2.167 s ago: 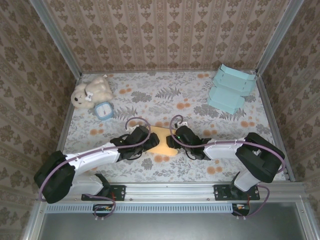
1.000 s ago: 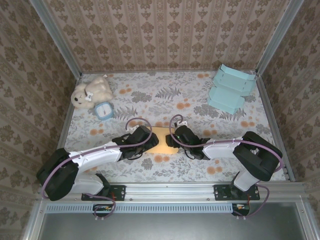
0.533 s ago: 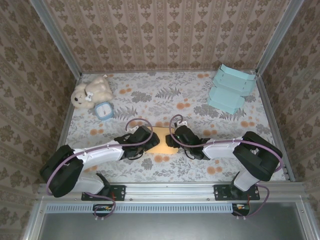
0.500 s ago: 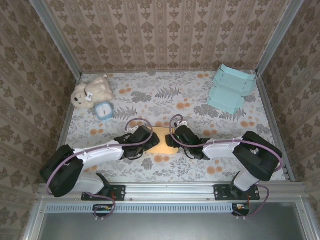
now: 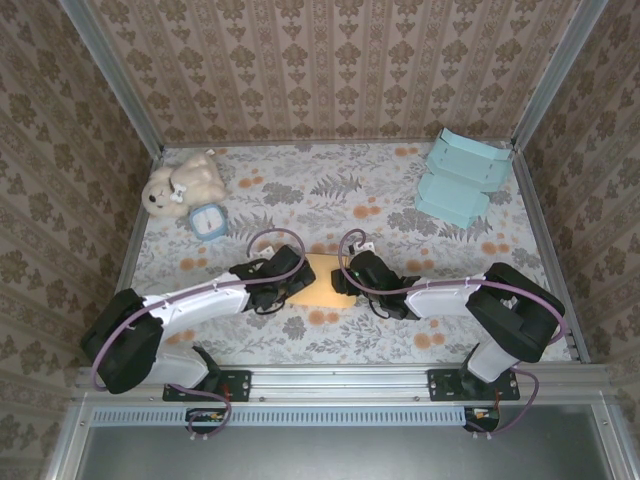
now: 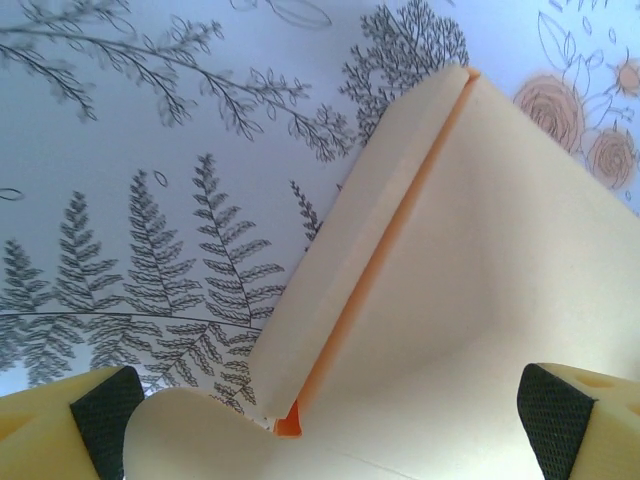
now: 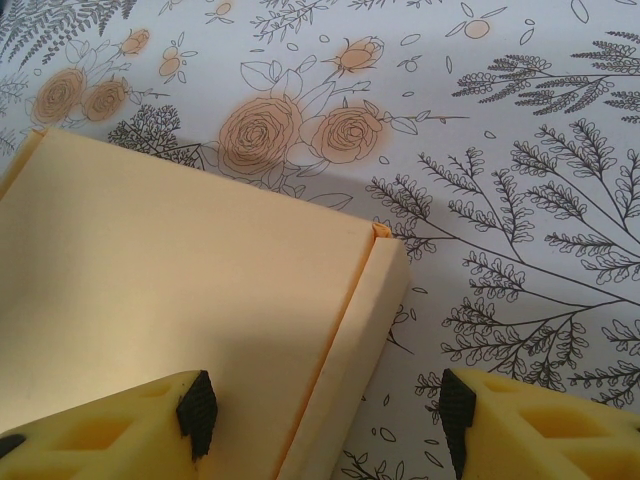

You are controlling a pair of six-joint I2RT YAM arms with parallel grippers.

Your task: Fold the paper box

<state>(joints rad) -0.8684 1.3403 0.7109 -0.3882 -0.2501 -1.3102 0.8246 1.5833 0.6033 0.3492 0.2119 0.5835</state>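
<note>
Within the last second the left gripper [image 6: 330, 408] had been spread to its widest, and nothing was clasped between its pads. The paper box [image 5: 318, 281] was left low on the table [image 5: 330, 195] between both arms, its side flap straddled by the part-open, empty right gripper [image 7: 327, 408]. That crease was judged released and the folding unfinished.

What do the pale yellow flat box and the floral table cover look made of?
Pale yellow flat box: matte paperboard, likely; crisp folded flap, orange edge at the crease. Floral table cover: smooth printed sheet, vinyl or cloth, can't tell; no weave visible.
</note>
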